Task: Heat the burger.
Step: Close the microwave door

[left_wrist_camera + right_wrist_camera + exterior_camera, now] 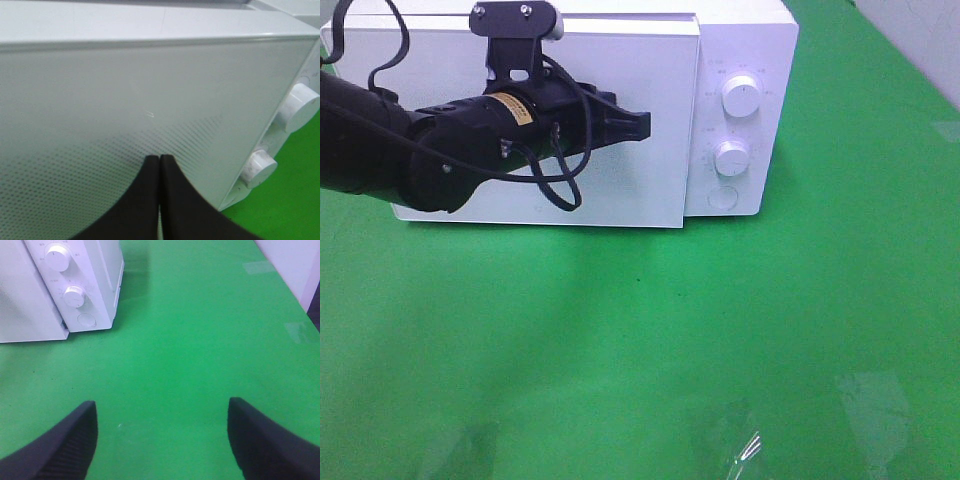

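My L gripper (160,157) was pinched fully together, tips right up at the white microwave (745,60) door (125,110); touching or not, couldn't tell. My R gripper (162,407) was spread wide over the green table (200,315), holding nothing. The burger wasn't visible in any view, so couldn't tell where it was.

One microwave (620,60) — two knobs (741,97), one button (722,197) — two hands (642,125).
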`<state>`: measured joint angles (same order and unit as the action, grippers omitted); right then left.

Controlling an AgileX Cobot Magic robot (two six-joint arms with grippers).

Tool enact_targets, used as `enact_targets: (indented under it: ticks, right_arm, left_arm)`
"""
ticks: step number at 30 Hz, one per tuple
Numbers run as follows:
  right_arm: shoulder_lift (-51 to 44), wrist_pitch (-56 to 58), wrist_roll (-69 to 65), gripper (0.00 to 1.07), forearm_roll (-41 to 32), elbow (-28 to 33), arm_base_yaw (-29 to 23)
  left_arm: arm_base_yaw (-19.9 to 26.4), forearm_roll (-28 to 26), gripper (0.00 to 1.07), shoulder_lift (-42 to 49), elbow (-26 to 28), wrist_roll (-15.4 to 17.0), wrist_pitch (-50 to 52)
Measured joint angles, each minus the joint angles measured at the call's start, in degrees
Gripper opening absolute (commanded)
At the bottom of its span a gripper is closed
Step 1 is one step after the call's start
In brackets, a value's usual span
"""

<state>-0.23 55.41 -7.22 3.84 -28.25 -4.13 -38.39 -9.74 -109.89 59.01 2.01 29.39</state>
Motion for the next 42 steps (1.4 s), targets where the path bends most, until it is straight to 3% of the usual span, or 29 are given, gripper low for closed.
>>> enact_targets:
  ticks: [11,16,18,26,38,39,40,41,42]
  right_arm:
    - [0.0,0.0,0.0,0.69,0.0,0.0,0.0]
    - [0.0,0.0,0.0,0.69,0.0,0.0,0.0]
    - [0.0,0.0,0.0,0.69,0.0,0.0,0.0]
    - [0.0,0.06,0.0,0.69,0.0,0.0,0.0]
    - [0.0,0.06,0.0,0.69,0.0,0.0,0.0]
    - [0.0,0.06,0.0,0.69,0.0,0.0,0.0]
    - [0.0,0.06,0.0,0.69,0.0,0.0,0.0]
    - [0.0,0.06,0.0,0.69,0.0,0.0,0.0]
    - [0.0,0.06,0.0,0.69,0.0,0.0,0.0]
  left_arm:
    - [-0.57,1.03,0.0,-2.98,3.95,-0.11,-1.32]
    - [-0.92,1.38,0.0,-4.07,5.73,-2.01,-2.58]
    - [-0.69,-0.34,0.0,-5.04,7.91,-4.35,-2.81]
    - [-0.8,-0.74,0.0,-5.21,8.88,-6.59,-3.95]
    - [-1.15,-3.67,0.0,-1.38,9.8,-6.65,-16.1]
    - [-1.72,-3.72,0.08,-0.29,9.91,-6.65,-18.56]
    - [-1.72,-3.72,0.08,-0.29,9.91,-6.65,-18.56]
    - [-2.23,-3.72,0.21,0.4,10.03,-6.65,-21.31]
    - [-2.23,-3.72,0.21,0.4,10.03,-6.65,-21.31]
